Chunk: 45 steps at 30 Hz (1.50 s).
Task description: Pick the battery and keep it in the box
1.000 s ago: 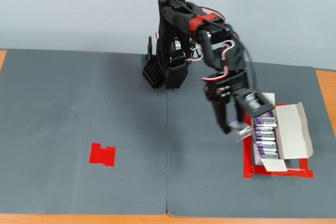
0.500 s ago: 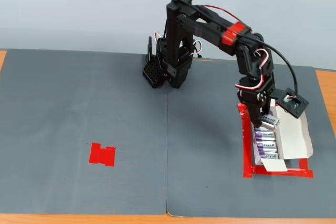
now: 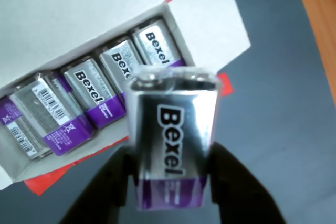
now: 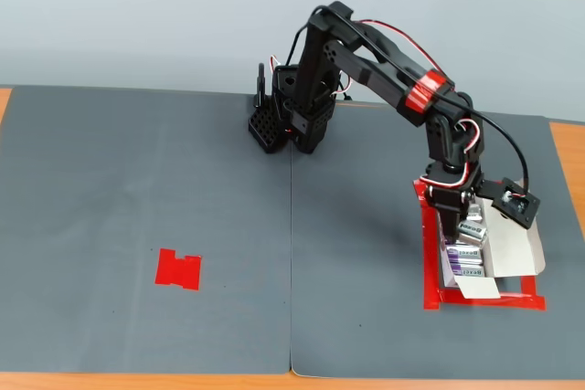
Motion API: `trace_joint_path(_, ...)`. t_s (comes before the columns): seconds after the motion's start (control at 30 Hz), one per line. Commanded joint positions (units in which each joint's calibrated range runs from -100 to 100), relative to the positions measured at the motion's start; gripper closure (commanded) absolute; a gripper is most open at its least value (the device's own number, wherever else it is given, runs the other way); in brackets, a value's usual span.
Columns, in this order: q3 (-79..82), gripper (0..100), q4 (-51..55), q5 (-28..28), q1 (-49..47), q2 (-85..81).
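Clamping the battery (image 3: pixel 172 139) in the tool (image 3: pixel 170 182), dark jaws pressing on both side faces w/ purple end down toward wrist, silver top leading. "Bexel" lettering facing the wrist view.

Hovering over the box (image 3: pixel 207 22) near the surface's right edge, toward front-right corner. In fixed view, tool (image 4: pixel 468 226) hanging just above the box (image 4: pixel 512 246), battery (image 4: pixel 473 228) showing as a small silver block at its tip.

Box sitting open, flaps out, inside a red tape rectangle (image 4: pixel 430 253). Holding a row of matching cells (image 3: pixel 94 98) already, approx. four showing in wrist view, lying flat side by side. Free slot: can't tell, carried battery blocking the near part of the row.

Separate red tape patch (image 4: pixel 178 269) lying well apart, toward front-left of the gray mat (image 4: pixel 137 180). Not relevant.

Risks, judging from here:
- Landing on top of a seated cell rather than in a gap; cause: tight row, slot not visible.
- Catching the near flap or wall on descent, shoving the light carton off its tape mark.
- Releasing too high, so battery bouncing or tipping out over the low wall.
- Battery slipping in the jaws; cause: smooth foil faces, narrow contact.
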Motion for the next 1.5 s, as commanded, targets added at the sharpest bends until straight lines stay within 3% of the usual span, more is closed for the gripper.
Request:
trace_joint_path(0.0,-3.48,96,-2.12,0.74,-0.32,-0.05)
trace_joint_path(0.3,-3.48,96,-5.50,4.34,-2.19,2.84)
trace_joint_path(0.93,-3.39,95,-5.33,3.87,-3.68,6.14)
trace_joint_path(1.23,-3.39,79,-5.42,3.81,-4.57,6.74)
trace_joint_path(1.47,-3.39,79,-4.98,3.81,-4.28,5.89)
